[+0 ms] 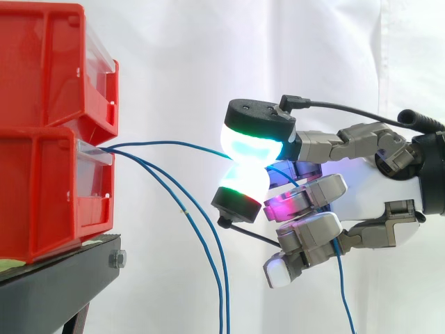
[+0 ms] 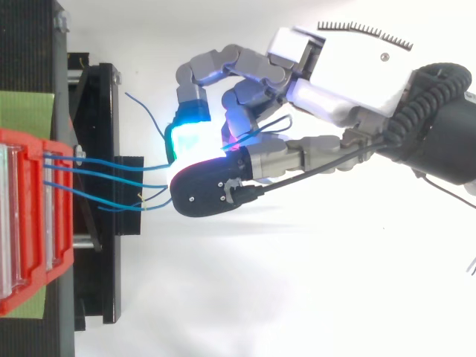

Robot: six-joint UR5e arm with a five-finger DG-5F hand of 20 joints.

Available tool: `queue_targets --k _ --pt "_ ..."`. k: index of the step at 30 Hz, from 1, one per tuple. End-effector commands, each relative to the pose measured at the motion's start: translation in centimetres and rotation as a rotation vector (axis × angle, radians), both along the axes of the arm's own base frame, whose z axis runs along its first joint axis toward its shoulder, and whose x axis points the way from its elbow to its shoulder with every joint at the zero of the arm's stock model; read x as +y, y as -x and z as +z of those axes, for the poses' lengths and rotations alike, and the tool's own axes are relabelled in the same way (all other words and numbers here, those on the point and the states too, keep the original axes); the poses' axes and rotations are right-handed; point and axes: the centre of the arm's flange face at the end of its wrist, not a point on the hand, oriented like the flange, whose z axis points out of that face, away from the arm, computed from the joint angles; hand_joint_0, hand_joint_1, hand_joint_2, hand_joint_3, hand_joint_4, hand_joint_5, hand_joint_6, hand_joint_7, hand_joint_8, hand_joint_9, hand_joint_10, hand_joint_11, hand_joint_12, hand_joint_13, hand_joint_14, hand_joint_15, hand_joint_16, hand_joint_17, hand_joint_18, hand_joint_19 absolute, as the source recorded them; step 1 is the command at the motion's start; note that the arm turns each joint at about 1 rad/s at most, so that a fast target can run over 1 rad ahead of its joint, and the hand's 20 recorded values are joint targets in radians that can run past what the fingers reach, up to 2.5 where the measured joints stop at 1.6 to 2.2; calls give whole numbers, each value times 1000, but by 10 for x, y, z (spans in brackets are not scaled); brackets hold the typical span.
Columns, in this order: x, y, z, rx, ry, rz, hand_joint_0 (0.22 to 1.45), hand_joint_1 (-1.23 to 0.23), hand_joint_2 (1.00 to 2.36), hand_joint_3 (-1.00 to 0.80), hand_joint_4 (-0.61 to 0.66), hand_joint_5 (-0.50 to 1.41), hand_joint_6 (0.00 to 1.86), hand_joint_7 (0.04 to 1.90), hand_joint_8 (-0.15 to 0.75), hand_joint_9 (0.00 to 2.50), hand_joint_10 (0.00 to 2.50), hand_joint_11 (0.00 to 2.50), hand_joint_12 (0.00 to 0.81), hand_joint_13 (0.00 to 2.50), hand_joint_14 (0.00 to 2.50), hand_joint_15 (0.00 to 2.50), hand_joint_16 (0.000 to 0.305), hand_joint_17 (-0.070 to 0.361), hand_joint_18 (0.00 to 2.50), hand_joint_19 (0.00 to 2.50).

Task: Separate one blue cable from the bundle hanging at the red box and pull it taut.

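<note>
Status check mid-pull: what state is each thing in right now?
robot hand, shut on the pinched blue cable.
pinched blue cable, separated from the rest, slightly bowed, not yet taut.
loose blue cables, hanging slack from the red bins.
red bins, stacked on the black stand.

Your hand (image 2: 342, 82) comes in from the right, with its cyan-glowing fingertips (image 2: 190, 128) pressed together just right of the black stand (image 2: 111, 245). From the red box (image 2: 30, 223) at the left you see blue cables (image 2: 104, 172) running right across the stand. One blue cable (image 2: 160, 184) leads in between the closed fingertips.
</note>
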Motion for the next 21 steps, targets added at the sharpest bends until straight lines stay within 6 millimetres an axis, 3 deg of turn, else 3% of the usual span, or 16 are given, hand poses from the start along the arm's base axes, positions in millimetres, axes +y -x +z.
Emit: queue_targets --k 1,21 --pt "0 0 0 0 0 0 618 -727 1018 -190 30 -147 863 1329 240 795 1524 1132 322 1040 682 1293 49 109 745 736" --pt "0 0 -1 2 0 0 604 -713 1020 -180 4 -154 882 1203 229 799 1291 1274 298 1042 549 1363 51 114 768 757"
